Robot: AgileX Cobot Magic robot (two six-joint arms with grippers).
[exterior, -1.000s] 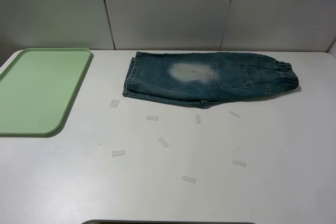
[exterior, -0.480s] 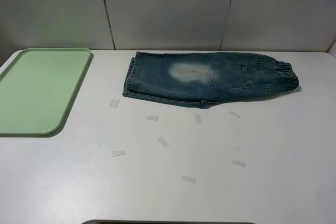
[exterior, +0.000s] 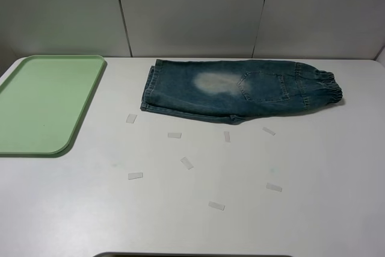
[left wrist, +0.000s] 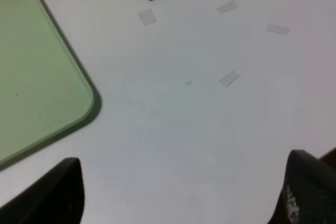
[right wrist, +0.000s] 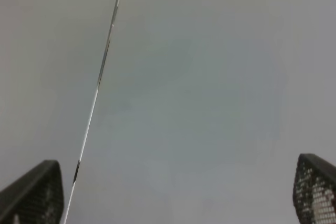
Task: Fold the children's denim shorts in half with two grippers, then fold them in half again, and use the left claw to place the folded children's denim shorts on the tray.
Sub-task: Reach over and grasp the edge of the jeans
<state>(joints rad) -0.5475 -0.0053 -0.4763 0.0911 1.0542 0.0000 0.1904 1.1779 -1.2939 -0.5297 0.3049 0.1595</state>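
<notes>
Children's blue-green washed denim shorts [exterior: 240,91] lie flat in upper centre of overhead frame, elastic waistband to right. Near to far: left black pincer claw [left wrist: 184,192] wide open, empty, over white table [exterior: 301,221]. Right black claw [right wrist: 176,192] also wide open, empty. Small pale strips [exterior: 187,162] mid-frame. Pale green rect. plastic tray [exterior: 42,103] at left edge, apart from shorts.

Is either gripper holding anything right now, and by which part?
Nothing is held: left gripper and right gripper are open and empty; the blue-green denim shorts lie untouched.
</notes>
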